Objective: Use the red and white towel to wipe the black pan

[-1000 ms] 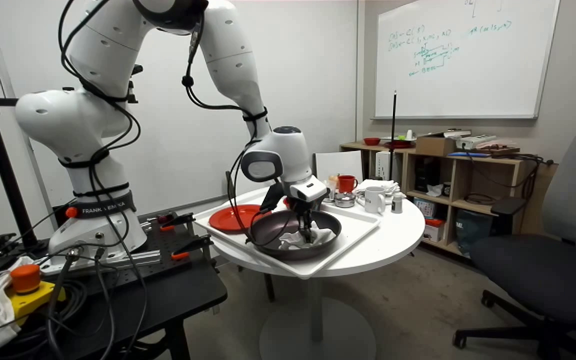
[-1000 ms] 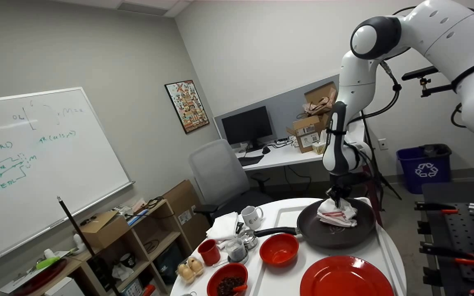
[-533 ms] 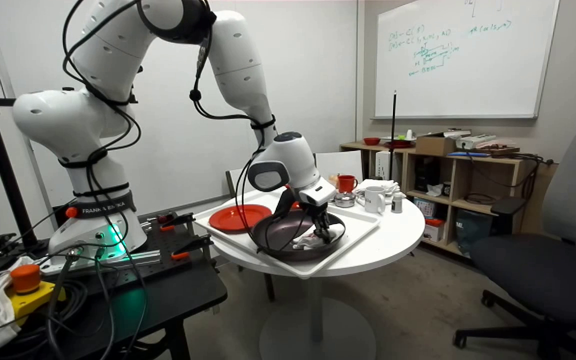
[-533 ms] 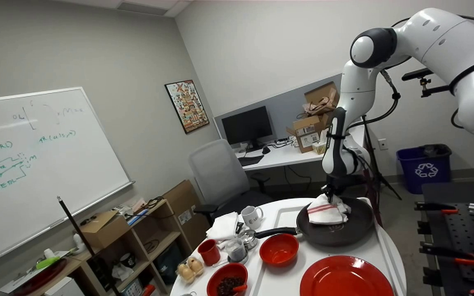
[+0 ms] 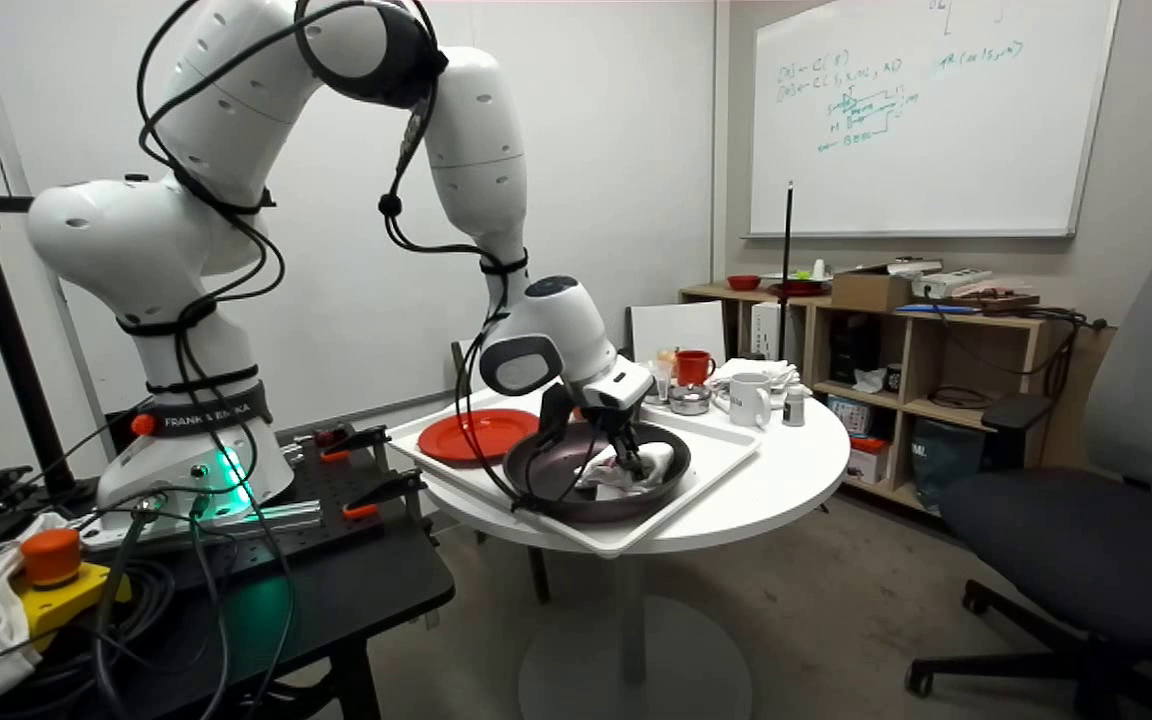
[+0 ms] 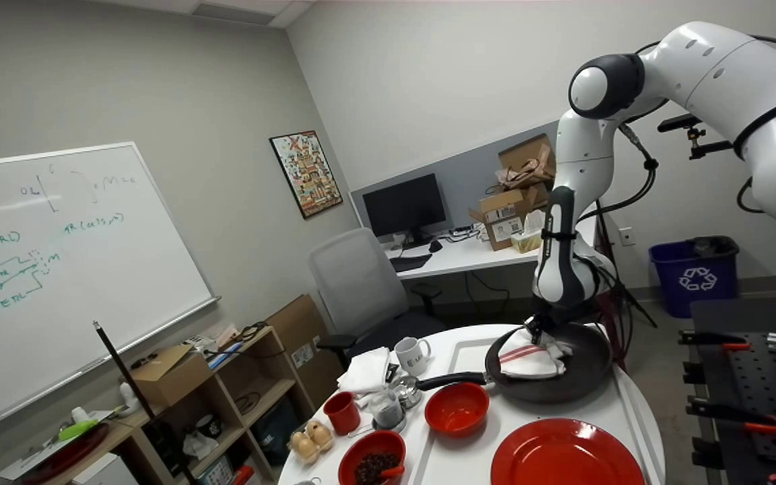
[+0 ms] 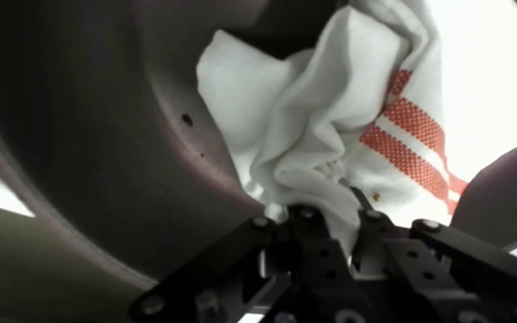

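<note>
The black pan (image 6: 587, 370) lies on the white tray, and its handle points toward the mugs. It also shows in an exterior view (image 5: 596, 512) and fills much of the wrist view (image 7: 83, 134). The red and white towel (image 6: 526, 357) is bunched inside the pan, on the handle side of its floor. It also shows in an exterior view (image 5: 621, 485) and in the wrist view (image 7: 294, 98). My gripper (image 7: 339, 215) is closed around a fold of the towel, with cloth between its fingers. In both exterior views the gripper (image 5: 634, 468) is tilted, low inside the pan.
A red plate (image 6: 563, 458) and a small red bowl (image 6: 457, 411) stand close to the pan on the tray (image 5: 716, 470). A white mug (image 6: 413, 356), red mug (image 6: 342, 412), glass jar (image 6: 386, 409) and eggs (image 6: 311, 441) share the table. Dark specks (image 7: 187, 120) lie in the pan.
My gripper has dragged the towel across the pan floor toward the handle side, then shifted slightly back in an exterior view. The wrist is more tilted. The pan has barely moved.
</note>
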Robot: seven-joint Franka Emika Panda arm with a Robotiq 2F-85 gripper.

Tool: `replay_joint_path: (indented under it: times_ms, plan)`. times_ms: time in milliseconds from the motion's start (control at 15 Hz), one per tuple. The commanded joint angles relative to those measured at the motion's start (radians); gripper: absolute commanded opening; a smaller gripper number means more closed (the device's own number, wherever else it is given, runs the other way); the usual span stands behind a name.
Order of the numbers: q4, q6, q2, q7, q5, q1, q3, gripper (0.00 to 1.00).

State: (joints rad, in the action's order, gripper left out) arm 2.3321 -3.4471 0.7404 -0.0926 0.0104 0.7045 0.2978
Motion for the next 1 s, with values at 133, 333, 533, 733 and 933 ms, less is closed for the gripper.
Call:
replay_joint_path:
  times_ms: [133,333,533,733,933]
  plan:
    - [0.049,-0.016,-0.025,0.005,-0.099,-0.067,-0.037,0.03]
    - [0.096,-0.013,-0.031,0.032,-0.144,-0.087,-0.053,0.03]
    - [0.173,0.028,-0.045,0.077,-0.221,-0.076,-0.047,0.03]
    - [0.226,0.063,-0.076,0.111,-0.279,-0.079,-0.052,0.03]
    - [0.271,0.096,-0.128,0.130,-0.255,-0.142,-0.104,0.03]
